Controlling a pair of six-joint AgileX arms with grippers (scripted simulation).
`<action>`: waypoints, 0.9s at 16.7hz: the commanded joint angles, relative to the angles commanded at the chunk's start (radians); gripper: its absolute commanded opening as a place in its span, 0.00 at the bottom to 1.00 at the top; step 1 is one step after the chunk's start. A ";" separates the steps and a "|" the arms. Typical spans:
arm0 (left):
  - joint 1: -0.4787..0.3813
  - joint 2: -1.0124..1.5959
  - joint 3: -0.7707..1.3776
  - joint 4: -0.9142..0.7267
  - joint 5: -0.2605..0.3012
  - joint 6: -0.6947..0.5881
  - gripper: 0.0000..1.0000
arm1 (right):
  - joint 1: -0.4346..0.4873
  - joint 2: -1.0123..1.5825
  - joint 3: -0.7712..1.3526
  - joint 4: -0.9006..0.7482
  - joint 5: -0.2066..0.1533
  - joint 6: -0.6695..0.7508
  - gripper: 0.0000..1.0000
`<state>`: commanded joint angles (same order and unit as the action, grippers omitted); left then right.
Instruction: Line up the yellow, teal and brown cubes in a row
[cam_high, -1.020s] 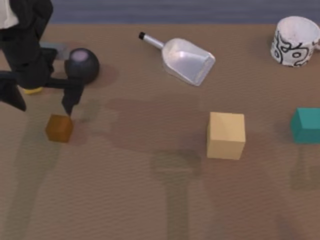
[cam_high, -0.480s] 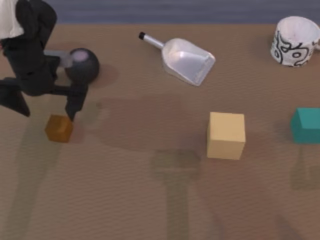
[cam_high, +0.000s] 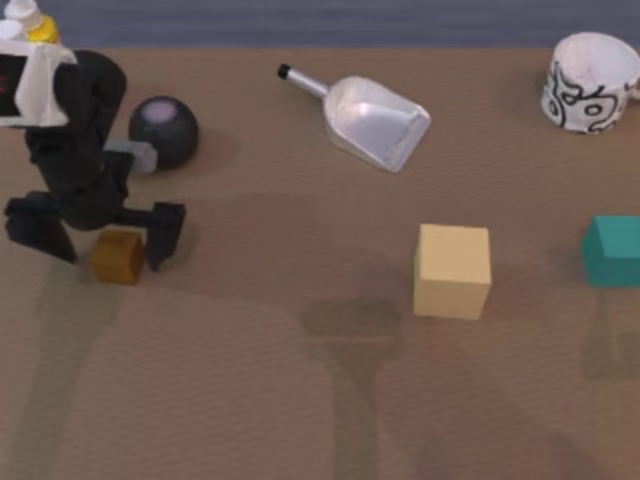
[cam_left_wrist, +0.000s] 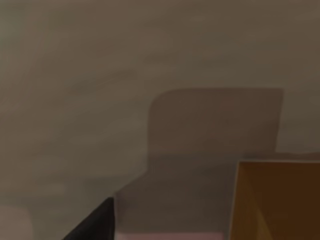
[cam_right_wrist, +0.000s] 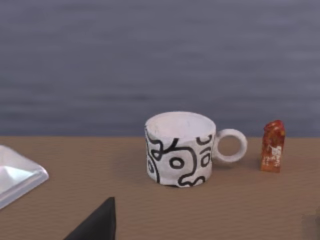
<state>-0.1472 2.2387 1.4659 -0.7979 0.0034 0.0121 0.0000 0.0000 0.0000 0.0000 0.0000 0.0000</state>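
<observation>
The small brown cube (cam_high: 118, 256) sits at the table's left, between the two spread fingers of my open left gripper (cam_high: 103, 240); I cannot tell whether they touch it. In the left wrist view the brown cube (cam_left_wrist: 277, 200) fills one corner, with a gap between it and the one dark finger (cam_left_wrist: 95, 225) that shows. The large yellow cube (cam_high: 453, 271) rests right of centre. At the right edge stands the teal cube (cam_high: 612, 250). My right gripper (cam_right_wrist: 142, 225) is out of the top view, open and holding nothing.
A dark ball (cam_high: 163, 131) lies just right of the left arm. A silver scoop (cam_high: 375, 120) sits at the back centre and a patterned white mug (cam_high: 590, 82) at the back right. Beside the mug (cam_right_wrist: 180, 149) stands a small red-orange block (cam_right_wrist: 272, 146).
My left gripper has come forward and down from behind the brown cube, and its fingers now stand on either side of it. The cubes have not moved.
</observation>
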 joint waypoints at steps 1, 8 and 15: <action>0.000 0.000 0.000 0.000 0.000 0.000 1.00 | 0.000 0.000 0.000 0.000 0.000 0.000 1.00; 0.000 0.000 0.000 0.000 0.000 0.000 0.55 | 0.000 0.000 0.000 0.000 0.000 0.000 1.00; 0.000 0.000 0.000 0.000 0.000 0.000 0.02 | 0.000 0.000 0.000 0.000 0.000 0.000 1.00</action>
<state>-0.1472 2.2387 1.4659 -0.7979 0.0034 0.0121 0.0000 0.0000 0.0000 0.0000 0.0000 0.0000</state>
